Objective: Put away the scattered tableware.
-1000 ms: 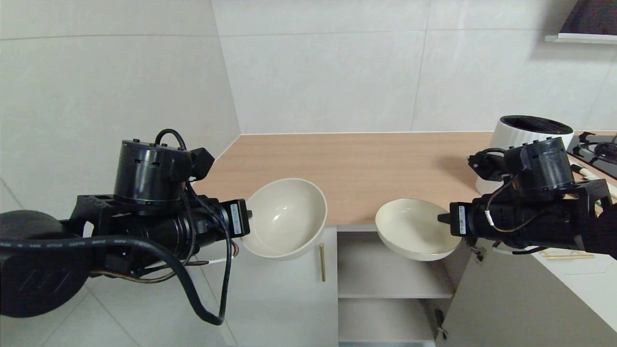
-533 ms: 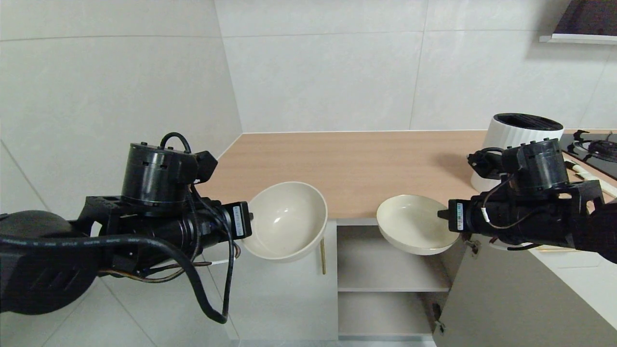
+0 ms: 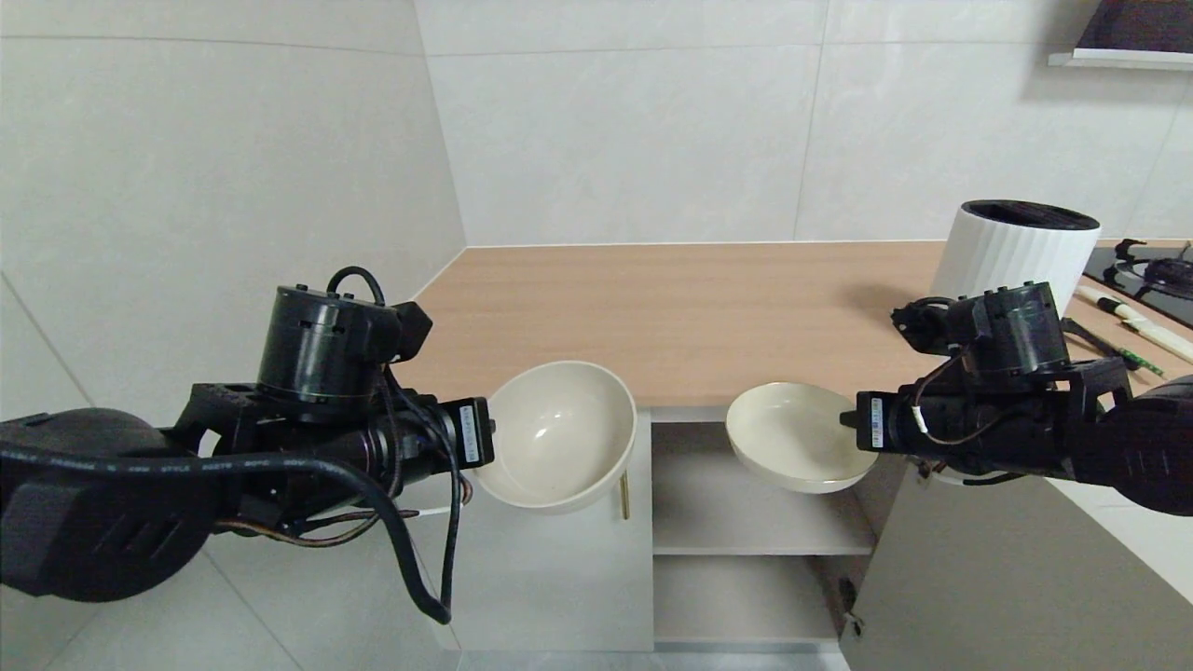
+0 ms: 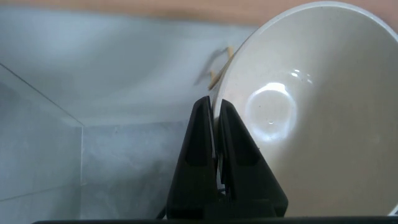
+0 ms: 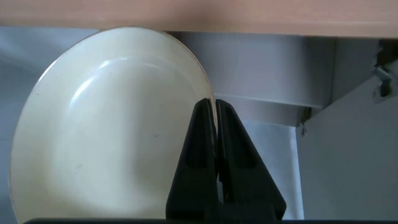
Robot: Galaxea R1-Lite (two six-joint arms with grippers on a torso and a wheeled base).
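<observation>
A deep cream bowl (image 3: 555, 436) hangs in the air before the closed cabinet door, tilted with its mouth facing me. My left gripper (image 3: 483, 431) is shut on its rim; in the left wrist view the fingers (image 4: 202, 124) pinch the bowl's (image 4: 298, 118) edge. A shallower cream bowl (image 3: 795, 436) hangs in front of the open cabinet (image 3: 760, 522), just below the countertop edge. My right gripper (image 3: 850, 421) is shut on its rim, and the right wrist view has the same bowl (image 5: 106, 124) clamped between the fingers (image 5: 203, 124).
The cabinet has two bare shelves, and its door (image 3: 988, 578) swings open to the right. A brass handle (image 3: 623, 494) marks the closed door on the left. On the wooden countertop (image 3: 671, 308) stand a white ribbed container (image 3: 1016, 247), chopsticks (image 3: 1132, 326) and a stove (image 3: 1151, 275).
The head camera has sunk, so the countertop now looks flatter and more of the cabinet's lower shelf shows. Both bowls sit slightly lower against the cabinet front, grips unchanged.
</observation>
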